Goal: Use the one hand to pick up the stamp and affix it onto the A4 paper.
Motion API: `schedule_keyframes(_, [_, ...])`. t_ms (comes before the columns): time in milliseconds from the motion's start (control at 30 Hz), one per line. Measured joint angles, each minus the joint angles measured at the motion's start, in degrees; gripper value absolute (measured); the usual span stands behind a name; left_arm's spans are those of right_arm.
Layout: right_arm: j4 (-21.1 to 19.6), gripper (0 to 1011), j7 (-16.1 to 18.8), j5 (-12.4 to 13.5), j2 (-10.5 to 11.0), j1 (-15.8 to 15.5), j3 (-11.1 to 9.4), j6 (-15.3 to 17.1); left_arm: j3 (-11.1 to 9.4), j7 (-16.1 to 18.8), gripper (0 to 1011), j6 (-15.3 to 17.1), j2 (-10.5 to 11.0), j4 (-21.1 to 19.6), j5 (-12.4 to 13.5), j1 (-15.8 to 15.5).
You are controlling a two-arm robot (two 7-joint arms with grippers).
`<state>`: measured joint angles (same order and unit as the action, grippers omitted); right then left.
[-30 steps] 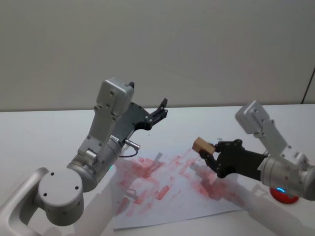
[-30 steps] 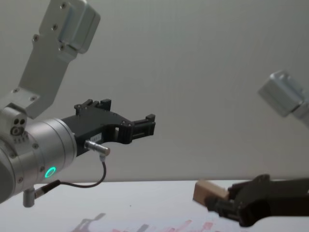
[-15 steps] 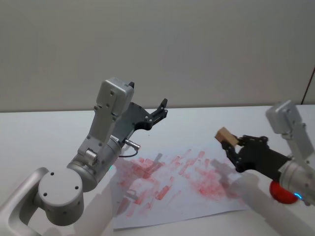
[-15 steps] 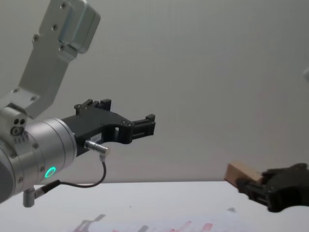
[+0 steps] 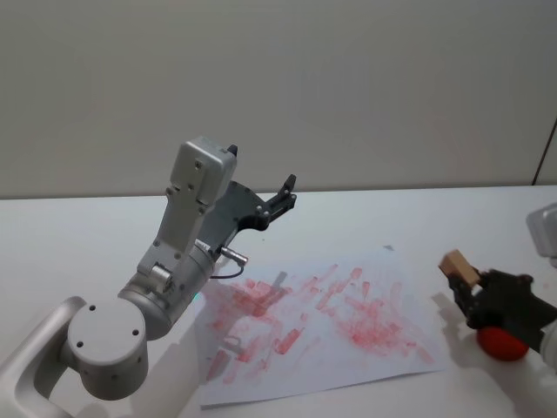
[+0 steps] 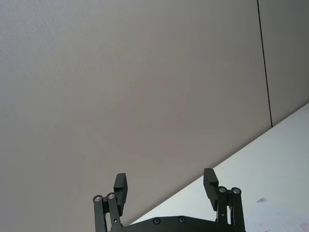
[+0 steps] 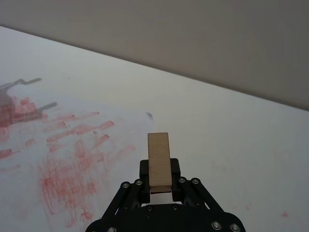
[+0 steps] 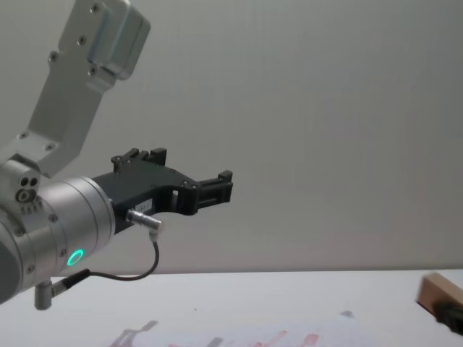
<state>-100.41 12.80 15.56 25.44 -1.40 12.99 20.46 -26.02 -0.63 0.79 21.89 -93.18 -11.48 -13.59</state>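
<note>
Looking down from the head view, the right gripper (image 5: 461,292) was beside the right edge of the paper (image 5: 322,326), its jaws pinching the stamp (image 5: 459,267), with a red pad (image 5: 502,344) just under the arm. The stamp sat off the sheet, so the paper lay toward the robot's left of it. The left gripper (image 5: 283,196) hung raised over the table (image 5: 78,235) behind the sheet, idle.

In the left wrist view, the left gripper's (image 6: 166,186) jaws were spread on nothing.

In the right wrist view, the stamp (image 7: 159,160) stood clamped between the jaws, its long axis running straight out from them, with the inked paper (image 7: 72,159) off to one side.

In the chest view, the stamp (image 8: 441,291) showed at the right edge, above the table.
</note>
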Motion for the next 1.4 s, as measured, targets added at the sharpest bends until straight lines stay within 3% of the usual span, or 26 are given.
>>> schedule_keyframes(233, [-1.7,216,-3.5,3.6,1.7,-2.7,-1.4,4.6,0.0,0.0,1001,0.0,0.0,0.0,0.0,0.0])
schedule_keyframes(433, [-2.3,216,-4.2,4.7,2.5,-3.7,-1.8,6.9,0.0,0.0,1001,0.0,0.0,0.0,0.0,0.0])
schedule_keyframes(800, [-2.8,216,-4.3,4.5,2.9,-4.3,-1.8,9.4,0.0,0.0,1001,0.0,0.0,0.0,0.0,0.0])
schedule_keyframes(1400, [-4.6,217,-7.3,3.2,3.4,-6.7,-1.8,10.0,0.0,0.0,1001,0.0,0.0,0.0,0.0,0.0])
